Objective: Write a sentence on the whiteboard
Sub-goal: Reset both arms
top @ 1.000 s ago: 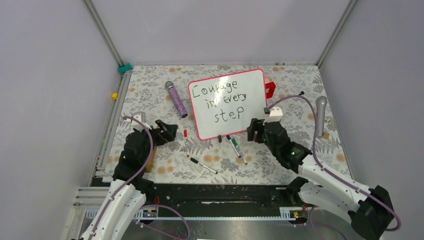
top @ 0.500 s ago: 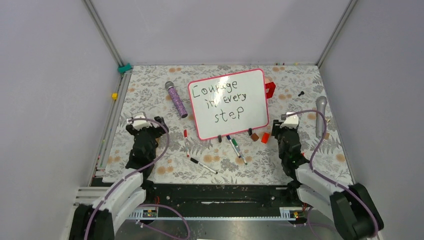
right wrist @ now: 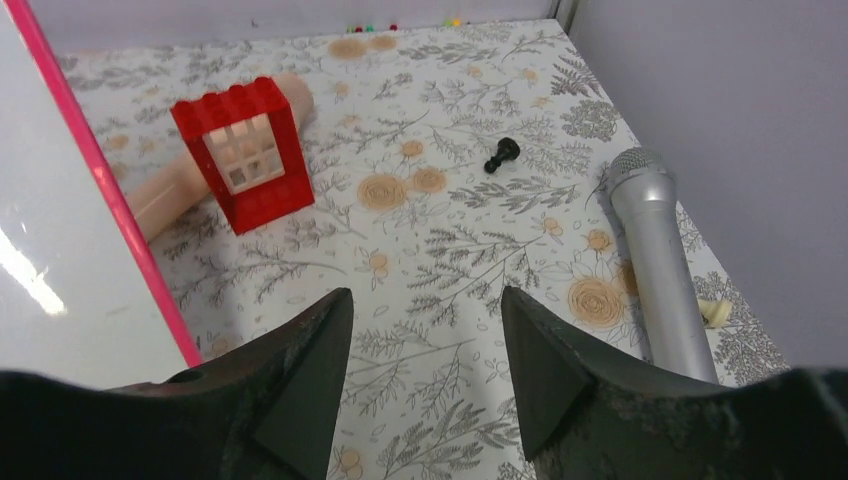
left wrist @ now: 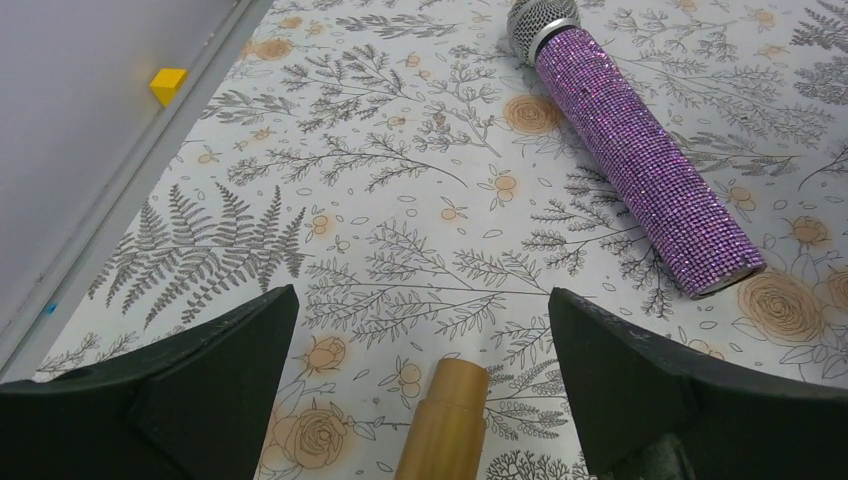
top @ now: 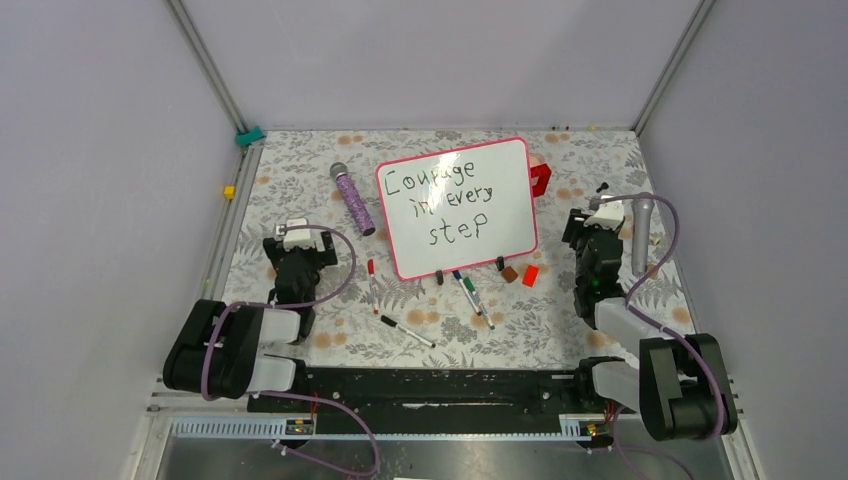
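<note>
The whiteboard [top: 455, 205] stands at the table's centre, pink-red framed. The sentence [top: 442, 200] on it reads "Courage in every step" in black marker. My left gripper [top: 293, 245] is open and empty, left of the board, low over the table. In the left wrist view its jaws [left wrist: 422, 300] stand wide apart with a gold cylinder [left wrist: 445, 420] lying between them. My right gripper [top: 588, 228] is open and empty, right of the board. In the right wrist view [right wrist: 427, 295] the board's edge [right wrist: 60, 250] shows at the left.
A purple microphone [top: 353, 199] lies left of the board and a silver microphone [top: 640, 232] at the right. A red block [right wrist: 245, 150] and a beige cylinder [right wrist: 180, 195] lie by the board's right edge. Several markers [top: 407, 331] and small caps [top: 530, 276] lie below the board.
Both arms have reached farther out over the table. The right gripper left the board's lower right corner and moved right, uncovering small caps there. The left gripper swung left and turned.
</note>
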`<state>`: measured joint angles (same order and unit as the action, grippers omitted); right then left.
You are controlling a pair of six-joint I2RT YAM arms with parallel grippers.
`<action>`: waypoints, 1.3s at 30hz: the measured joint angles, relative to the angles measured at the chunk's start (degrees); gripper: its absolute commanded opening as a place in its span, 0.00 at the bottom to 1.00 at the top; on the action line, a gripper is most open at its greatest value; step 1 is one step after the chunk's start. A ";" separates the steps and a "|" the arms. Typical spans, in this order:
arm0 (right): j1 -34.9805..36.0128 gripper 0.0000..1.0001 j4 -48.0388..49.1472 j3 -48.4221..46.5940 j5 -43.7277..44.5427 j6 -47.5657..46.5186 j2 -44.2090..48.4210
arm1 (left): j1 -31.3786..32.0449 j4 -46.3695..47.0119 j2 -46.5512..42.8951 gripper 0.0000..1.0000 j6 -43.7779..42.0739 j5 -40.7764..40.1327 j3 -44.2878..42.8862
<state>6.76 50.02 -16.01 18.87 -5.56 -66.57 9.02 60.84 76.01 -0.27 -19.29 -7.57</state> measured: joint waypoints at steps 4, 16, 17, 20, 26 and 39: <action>-2.64 0.64 -0.87 -1.57 -3.17 2.27 0.00 | -1.55 0.52 0.98 0.99 -0.17 3.76 -0.98; -2.64 0.70 -3.93 -0.92 -7.67 3.93 2.32 | -2.86 -0.11 0.98 0.99 -0.11 7.45 -3.26; -2.64 0.71 -4.35 -0.92 -8.07 3.96 2.34 | -3.02 -0.20 0.98 0.99 -0.11 7.67 -3.41; -2.64 0.71 -4.20 0.15 -8.44 4.02 2.99 | -3.13 -0.74 0.98 0.99 -0.11 8.17 -3.58; -2.64 0.77 8.98 6.34 -7.69 5.03 -11.69 | -3.15 -1.25 0.98 0.99 -0.11 8.61 -3.65; -2.80 1.00 6.47 1.88 -10.56 5.22 -11.91 | -3.78 -1.75 0.98 0.99 -0.11 9.73 -4.09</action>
<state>3.97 56.49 -14.13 8.32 -0.34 -78.48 5.23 59.09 76.99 -0.38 -9.56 -11.66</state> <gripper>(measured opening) 0.980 0.988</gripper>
